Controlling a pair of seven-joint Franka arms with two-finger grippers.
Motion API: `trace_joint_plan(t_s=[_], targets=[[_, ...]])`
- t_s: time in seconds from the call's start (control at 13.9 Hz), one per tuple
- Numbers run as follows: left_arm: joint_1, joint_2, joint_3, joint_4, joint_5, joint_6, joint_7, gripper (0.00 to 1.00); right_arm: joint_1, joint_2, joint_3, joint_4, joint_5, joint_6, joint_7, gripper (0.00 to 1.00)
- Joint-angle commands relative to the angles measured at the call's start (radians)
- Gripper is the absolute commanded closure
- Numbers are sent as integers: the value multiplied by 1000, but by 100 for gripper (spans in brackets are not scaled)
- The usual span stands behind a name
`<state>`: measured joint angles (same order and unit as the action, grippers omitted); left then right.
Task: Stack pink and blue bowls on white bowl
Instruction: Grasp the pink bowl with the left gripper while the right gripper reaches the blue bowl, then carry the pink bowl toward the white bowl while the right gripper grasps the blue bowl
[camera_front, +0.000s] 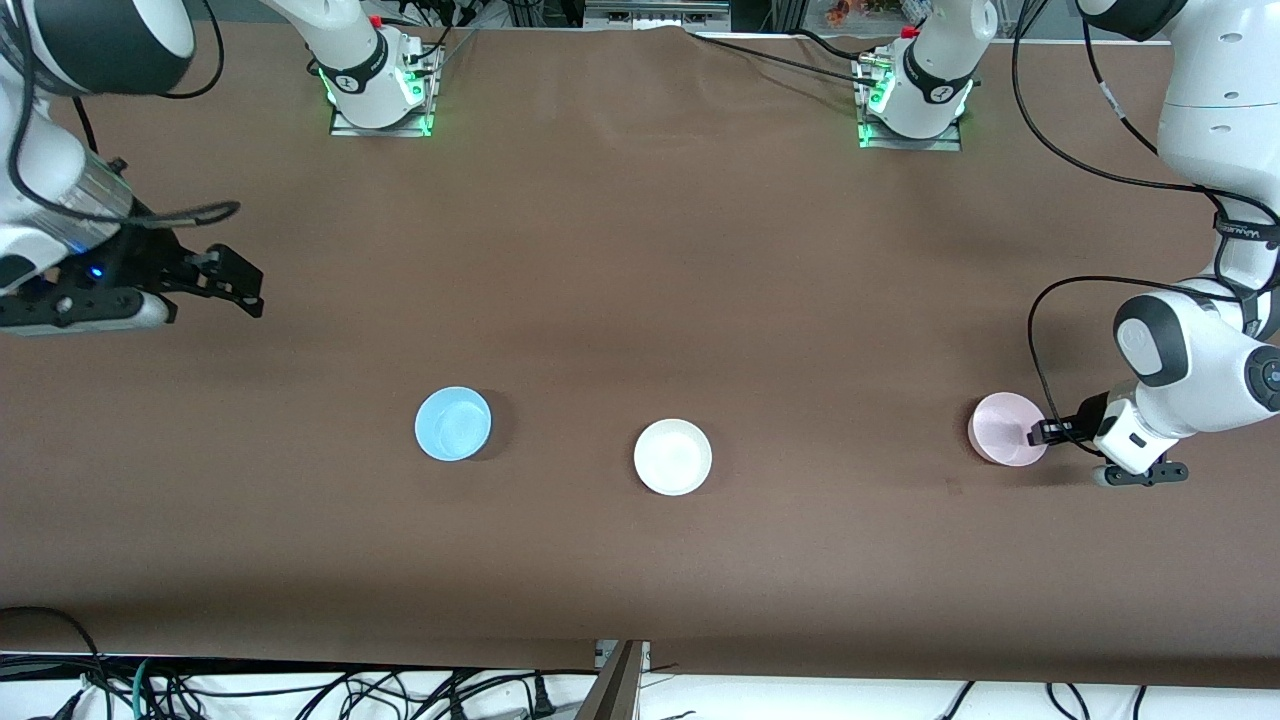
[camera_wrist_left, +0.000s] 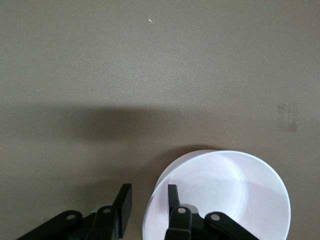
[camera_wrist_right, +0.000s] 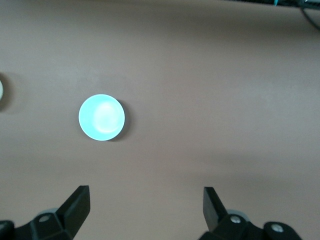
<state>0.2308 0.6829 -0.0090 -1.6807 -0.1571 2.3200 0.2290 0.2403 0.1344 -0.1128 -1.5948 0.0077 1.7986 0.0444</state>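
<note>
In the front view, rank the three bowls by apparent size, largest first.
No clear ranking:
1. white bowl, blue bowl and pink bowl look alike in size.
The left pincer covers part of the pink bowl's rim, so it is less sure.

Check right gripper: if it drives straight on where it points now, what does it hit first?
Probably bare table. The right gripper hangs open over it; the blue bowl lies ahead but off its line, though depth is unclear.
</note>
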Motion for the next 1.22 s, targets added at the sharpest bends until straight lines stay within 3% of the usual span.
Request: trace_joint_plan(t_s=[0.0, 0.14, 0.36, 0.43, 0.57, 0.72, 0.93, 1.15], targets=[[-1, -9, 3, 12, -25, -36, 35, 57, 22, 53, 5, 15, -14, -5, -3, 0], [1, -13, 3, 12, -25, -47, 35, 64, 16, 88, 4, 18, -18, 5, -29, 0], [5, -16, 3, 12, -29, -48, 79, 96, 14, 157, 4, 13, -14, 16, -41, 0], [5, -16, 3, 12, -47, -50, 93, 100, 13, 181, 5, 15, -2, 21, -49, 0], [2, -16, 3, 22, -87, -60, 92, 100, 25, 281, 5, 15, 85, 109, -49, 0], [-14, -17, -2, 51, -90, -85, 81, 100, 78, 376, 5, 16, 81, 229, -35, 0], [-118, -17, -8, 137, -174, -149, -35, 100, 106, 499, 5, 64, 94, 326, -29, 0], [-263, -17, -16, 205, -173, -160, -240, 100, 116, 570, 4, 64, 94, 427, 0, 1]])
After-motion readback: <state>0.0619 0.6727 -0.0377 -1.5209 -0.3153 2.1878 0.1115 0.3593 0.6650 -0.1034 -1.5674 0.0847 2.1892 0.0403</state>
